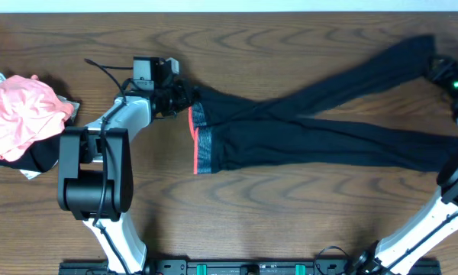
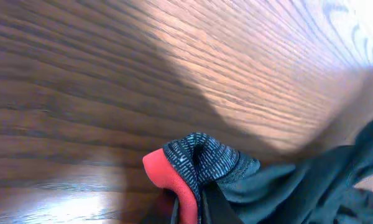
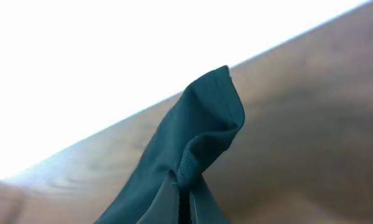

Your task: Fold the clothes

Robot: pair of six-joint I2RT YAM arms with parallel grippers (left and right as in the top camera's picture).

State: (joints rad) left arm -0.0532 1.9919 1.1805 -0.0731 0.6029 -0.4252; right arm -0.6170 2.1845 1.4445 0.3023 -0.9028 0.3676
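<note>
- Nearest, the two arm bases stand at the front edge of the wooden desk (image 1: 290, 221).
- Beyond them the black leggings (image 1: 305, 145) lie flat across the middle and right of the desk, with one leg running straight to the right.
- Their grey waistband (image 1: 203, 139), edged in coral-red, faces left, near the desk's centre.
- At the waistband's far corner, the left pincer (image 1: 185, 98) is clamped on a bunched fold of grey and red fabric.
- A crumpled pink cloth (image 1: 19, 114) sits at the left edge, well apart from the leggings.
- Farthest, the second leg angles to the far right corner, where the right pincer (image 1: 439, 72) is closed narrow on its raised end.
</note>
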